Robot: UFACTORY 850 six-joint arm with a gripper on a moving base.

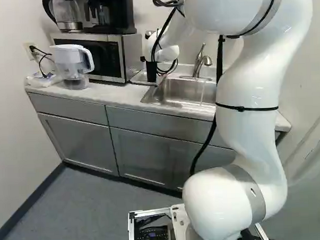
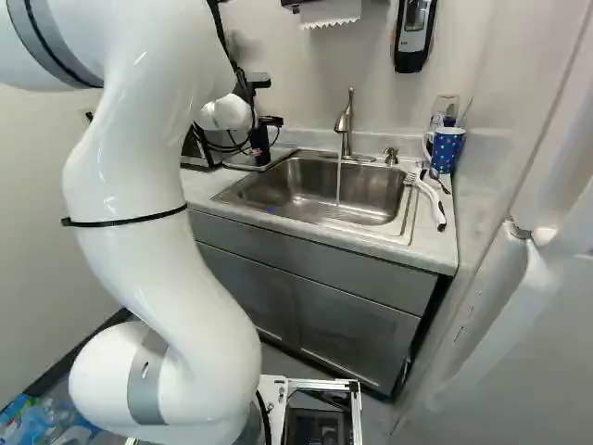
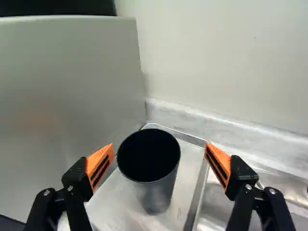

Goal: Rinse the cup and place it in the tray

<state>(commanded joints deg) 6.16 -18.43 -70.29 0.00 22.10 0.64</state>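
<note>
While the tool is spread, gripping nothing, the cup stands upright in the tray, clear of its sink-side rim.

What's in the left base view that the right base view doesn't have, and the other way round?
Only the left base view: the water filter pitcher on the counter and the clear carafe above the microwave.

Only the right base view: the blue patterned mug, the wall-mounted soap dispenser and the paper towel.

Both: my arm, the sink, the faucet running, and the black cup in the metal tray.
</note>
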